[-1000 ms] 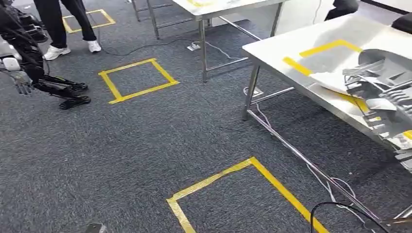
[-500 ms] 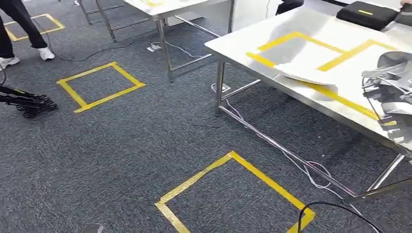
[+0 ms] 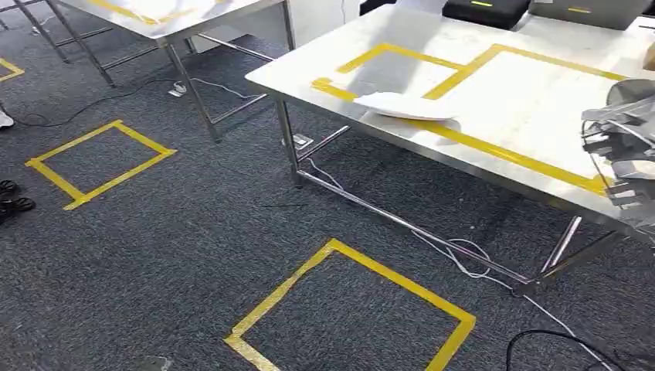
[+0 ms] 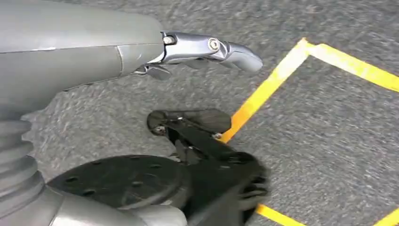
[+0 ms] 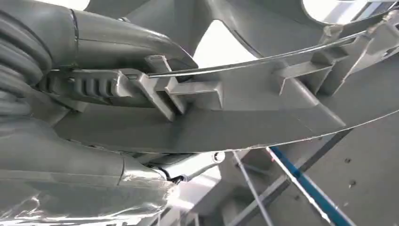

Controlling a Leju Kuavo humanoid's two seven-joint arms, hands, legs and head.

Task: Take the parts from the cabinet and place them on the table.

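Right hand (image 5: 94, 141) grips grey ribbed part (image 3: 622, 151), fingers (image 5: 188, 165) closed under it, thumb over top; part held above near edge of bench (image 3: 494, 85). White part (image 3: 405, 106) lies on bench, on yellow tape (image 3: 502, 152). Left hand (image 4: 141, 52) hangs over carpet (image 3: 193, 247), fingers (image 4: 211, 47) nearly straight, holding nothing.

Yellow tape squares (image 3: 351, 309) mark grey carpet (image 3: 193, 232); cables (image 3: 463, 259) trail.
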